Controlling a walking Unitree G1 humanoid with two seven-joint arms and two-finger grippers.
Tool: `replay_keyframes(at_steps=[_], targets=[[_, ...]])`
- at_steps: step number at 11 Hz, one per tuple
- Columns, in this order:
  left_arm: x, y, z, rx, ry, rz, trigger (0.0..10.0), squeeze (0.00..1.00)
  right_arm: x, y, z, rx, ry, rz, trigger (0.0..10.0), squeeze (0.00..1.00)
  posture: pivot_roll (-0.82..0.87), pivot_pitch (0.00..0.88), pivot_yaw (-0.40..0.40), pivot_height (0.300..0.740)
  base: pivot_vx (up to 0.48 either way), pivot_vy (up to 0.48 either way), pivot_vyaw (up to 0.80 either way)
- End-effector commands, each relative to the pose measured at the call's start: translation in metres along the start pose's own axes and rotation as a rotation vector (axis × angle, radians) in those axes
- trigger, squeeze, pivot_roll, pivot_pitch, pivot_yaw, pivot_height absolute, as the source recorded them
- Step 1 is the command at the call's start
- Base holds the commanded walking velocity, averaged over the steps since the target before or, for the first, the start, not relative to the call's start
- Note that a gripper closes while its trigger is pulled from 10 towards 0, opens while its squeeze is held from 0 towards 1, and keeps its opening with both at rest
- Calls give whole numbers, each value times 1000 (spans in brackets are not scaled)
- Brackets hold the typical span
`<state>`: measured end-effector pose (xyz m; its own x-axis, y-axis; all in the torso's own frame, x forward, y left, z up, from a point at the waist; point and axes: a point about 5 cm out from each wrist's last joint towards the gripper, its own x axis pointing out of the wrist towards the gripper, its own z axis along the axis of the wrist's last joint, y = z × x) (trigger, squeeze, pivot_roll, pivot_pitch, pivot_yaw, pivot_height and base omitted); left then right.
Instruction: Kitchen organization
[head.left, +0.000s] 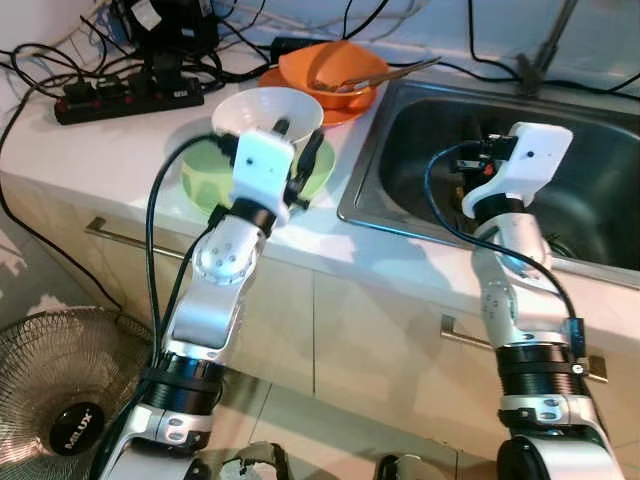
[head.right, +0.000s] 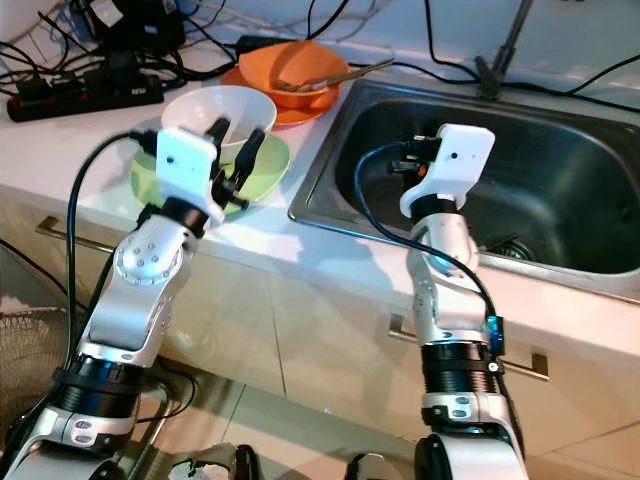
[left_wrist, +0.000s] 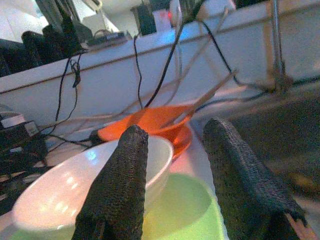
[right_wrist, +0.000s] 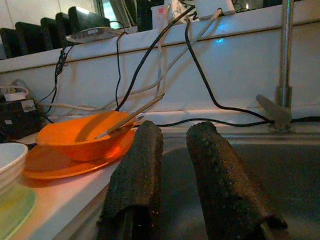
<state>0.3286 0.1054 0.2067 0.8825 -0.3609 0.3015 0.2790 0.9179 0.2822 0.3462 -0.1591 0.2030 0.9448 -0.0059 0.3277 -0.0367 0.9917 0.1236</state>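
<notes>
Steel sink (head.left: 400, 150) fills the three o'clock side, right gripper (right_wrist: 172, 165) hanging over its basin, fingers narrowly parted, holding nothing. At ten o'clock, green plate (head.left: 325, 172) carries the white bowl (head.left: 262, 108); left gripper (head.left: 297, 150) hovers over its right side, fingers apart. Orange bowl (head.left: 335, 68) at twelve

The left gripper (head.left: 298, 140) has its two black fingers spread above the right side of the round white bowl (head.left: 262, 110), which sits in the pale green plate (head.left: 205, 172), with nothing in the gap between them. Just beyond the fingertips stand the orange bowl (head.left: 335, 72) on its orange plate (head.right: 250, 81), chopsticks (head.left: 385, 72) jutting out, and tangled black cables (head.left: 225, 55). Ahead of the right gripper (right_wrist: 174, 150), the steel sink basin (head.right: 560, 200) lies open.
</notes>
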Motion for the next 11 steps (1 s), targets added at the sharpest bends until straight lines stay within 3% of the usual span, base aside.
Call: replay_keyframes(at_steps=[1,3,4,6,7,9,11], targets=[[-1,15,-6,65,39,9,10000,0,-1,2,-7,16,36,-9,10000,0,56,15,41,740,0,0,0],[3,46,-1,175,60,-20,10000,0,-2,7,-12,29,54,-8,10000,0,66,24,56,740,0,0,0],[4,52,-2,213,85,-38,10000,0,-2,7,-12,37,56,-16,10000,0,63,31,59,740,0,0,0],[1,50,-6,241,111,-113,10000,0,-4,8,-15,44,67,-20,10000,0,69,45,61,740,0,0,0],[0,50,-6,209,104,-103,10000,0,-5,8,-17,47,76,-22,10000,0,72,50,63,740,0,0,0],[1,34,-6,105,68,-73,10000,0,-5,7,-19,38,92,-25,10000,0,66,57,60,740,0,0,0],[4,25,0,64,28,-48,10000,0,-3,8,-19,36,94,-17,10000,0,67,61,58,740,0,0,0]])
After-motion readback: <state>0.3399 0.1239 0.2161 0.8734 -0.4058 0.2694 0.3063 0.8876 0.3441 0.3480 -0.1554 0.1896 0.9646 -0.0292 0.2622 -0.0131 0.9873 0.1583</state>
